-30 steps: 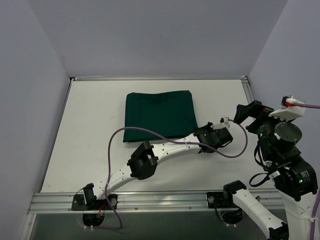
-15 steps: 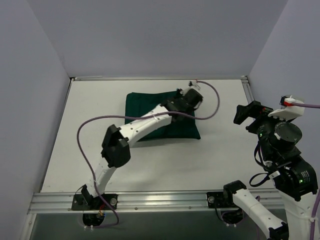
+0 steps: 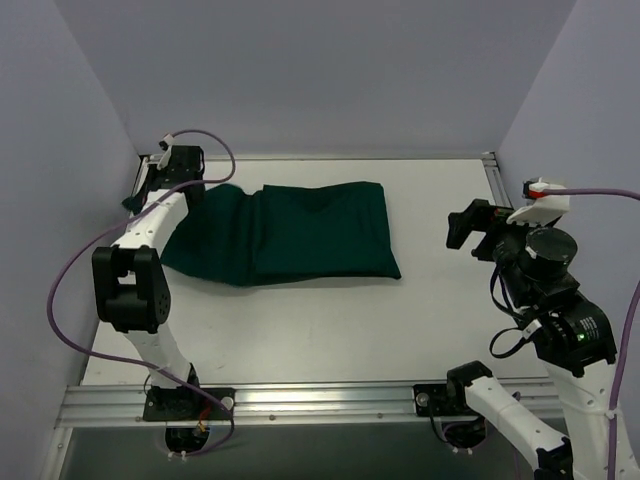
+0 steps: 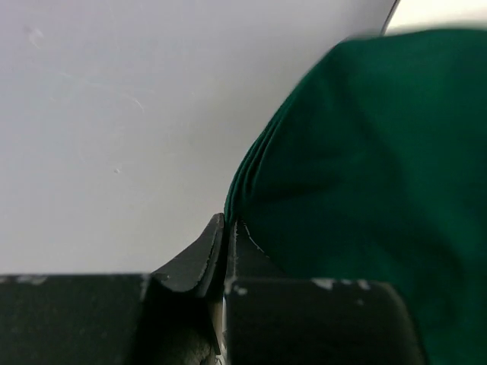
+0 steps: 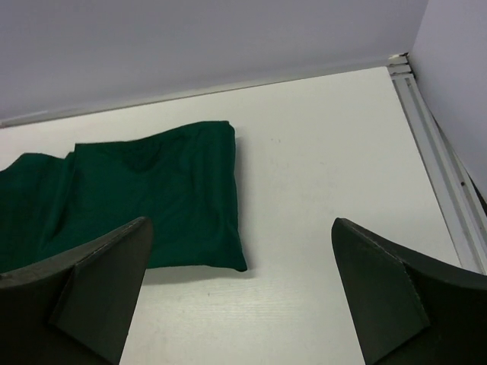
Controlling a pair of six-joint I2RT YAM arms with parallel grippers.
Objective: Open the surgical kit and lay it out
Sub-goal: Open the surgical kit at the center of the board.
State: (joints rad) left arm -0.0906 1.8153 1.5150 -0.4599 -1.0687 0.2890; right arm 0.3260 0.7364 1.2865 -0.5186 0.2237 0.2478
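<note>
The left gripper (image 4: 227, 228) is pinched tight on an edge of the dark green cloth wrap (image 4: 365, 190), with the fabric bunched into fine folds where the two fingers meet. From above, this gripper (image 3: 140, 196) sits at the far left corner of the tabletop (image 3: 300, 330), its arm stretched up along the left edge. A second ago it was low by the near right corner of the bundle. Half a second ago it was over the bundle's far right corner, so it has swept right across the cloth to the far left.

The cloth wrap (image 3: 310, 235) has changed with it. It was a compact folded square in the far middle of the tabletop. Now a flap is drawn out leftward from that square, lying loose and creased toward the left edge and rising to the pinch. The main bundle lies where it was, though its near right corner now juts out a little further toward the near edge.

The right gripper (image 3: 466, 226) hangs above the right side of the tabletop, well apart from the cloth. It has shifted a little leftward since a second ago. In its own camera the right gripper (image 5: 240, 224) has its fingers (image 5: 99, 281) spread wide and holds nothing, with the wrap (image 5: 152, 198) lying beyond them.
</note>
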